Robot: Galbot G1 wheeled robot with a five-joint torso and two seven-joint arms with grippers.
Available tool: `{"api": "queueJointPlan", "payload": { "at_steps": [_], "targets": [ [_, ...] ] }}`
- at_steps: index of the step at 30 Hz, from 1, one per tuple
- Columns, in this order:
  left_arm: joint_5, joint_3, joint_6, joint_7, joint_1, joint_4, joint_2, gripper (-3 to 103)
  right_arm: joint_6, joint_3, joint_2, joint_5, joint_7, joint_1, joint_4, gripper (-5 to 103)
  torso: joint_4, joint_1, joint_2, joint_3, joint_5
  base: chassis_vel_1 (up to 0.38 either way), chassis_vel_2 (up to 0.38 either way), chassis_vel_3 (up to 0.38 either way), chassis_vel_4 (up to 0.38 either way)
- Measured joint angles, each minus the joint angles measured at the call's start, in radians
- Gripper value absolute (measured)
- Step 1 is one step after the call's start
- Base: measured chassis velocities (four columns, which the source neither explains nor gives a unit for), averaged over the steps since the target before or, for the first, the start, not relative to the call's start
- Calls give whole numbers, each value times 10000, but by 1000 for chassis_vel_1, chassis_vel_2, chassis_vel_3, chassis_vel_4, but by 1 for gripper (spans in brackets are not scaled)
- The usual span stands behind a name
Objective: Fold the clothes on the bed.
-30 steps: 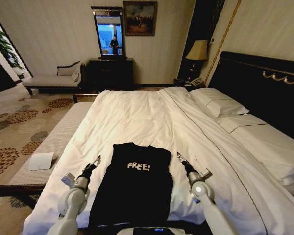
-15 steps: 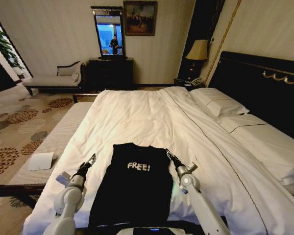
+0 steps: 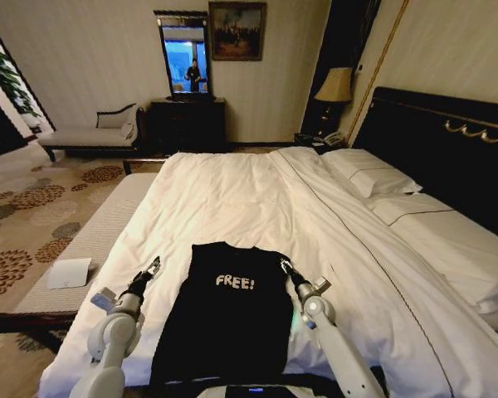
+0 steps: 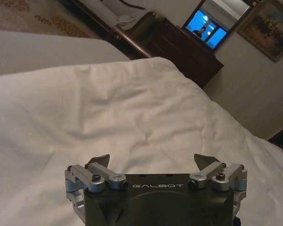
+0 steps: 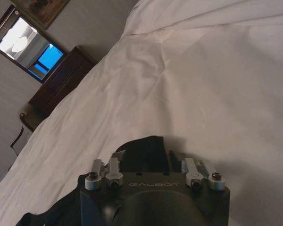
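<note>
The clothes are one black T-shirt (image 3: 224,319) with white "FREE!" lettering, lying flat on the white duvet of the bed (image 3: 232,199), close to me. My right gripper (image 3: 284,266) is at the shirt's upper right corner. In the right wrist view this gripper (image 5: 146,154) is half open and closing, with the black fabric (image 5: 144,145) between and just beyond its fingers. My left gripper (image 3: 153,266) hovers over bare duvet a little to the left of the shirt. The left wrist view shows that gripper (image 4: 152,161) open with nothing between its fingers.
White pillows (image 3: 369,172) and a dark headboard (image 3: 448,141) are at the right. A pale bench (image 3: 91,232) with a white sheet of paper (image 3: 69,273) runs along the bed's left side. A chaise (image 3: 91,135), dresser (image 3: 188,123) and lamp (image 3: 335,85) stand at the far wall.
My right gripper has moved inward to the left, from beside the shirt onto its upper right corner. The left gripper has drifted slightly outward to the left.
</note>
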Motion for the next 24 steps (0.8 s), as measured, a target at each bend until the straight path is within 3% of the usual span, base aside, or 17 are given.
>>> {"api": "queueJointPlan", "payload": {
  "at_steps": [1, 3, 6, 7, 13, 24],
  "targets": [
    [6, 32, -5, 0, -23, 50, -34, 100, 4, 25, 0, -1, 0, 31, -35, 47, 0, 0, 0, 0, 1, 0, 0, 0, 0],
    [11, 65, -10, 0, -49, 96, -61, 100, 9, 46, 3, -1, 2, 60, -63, 47, 0, 0, 0, 0, 0, 0, 0, 0, 0],
    [43, 178, -24, 3, -145, 254, -118, 100, 18, 116, 60, 17, 20, 138, -107, 30, 0, 0, 0, 0, 0, 0, 0, 0, 0],
    [43, 178, -24, 3, -145, 254, -118, 100, 18, 116, 60, 17, 20, 138, -107, 30, 0, 0, 0, 0, 0, 0, 0, 0, 0],
    [74, 294, -63, 28, -330, 579, -152, 100, 32, 149, 195, -1, 30, 174, -149, 4, 0, 0, 0, 0, 0, 0, 0, 0, 0],
    [138, 906, -81, 97, -1495, 1735, 158, 100, 464, 308, 193, -46, 22, 290, 34, 0, 2, 0, 0, 0, 0, 0, 0, 0, 0]
  ]
}}
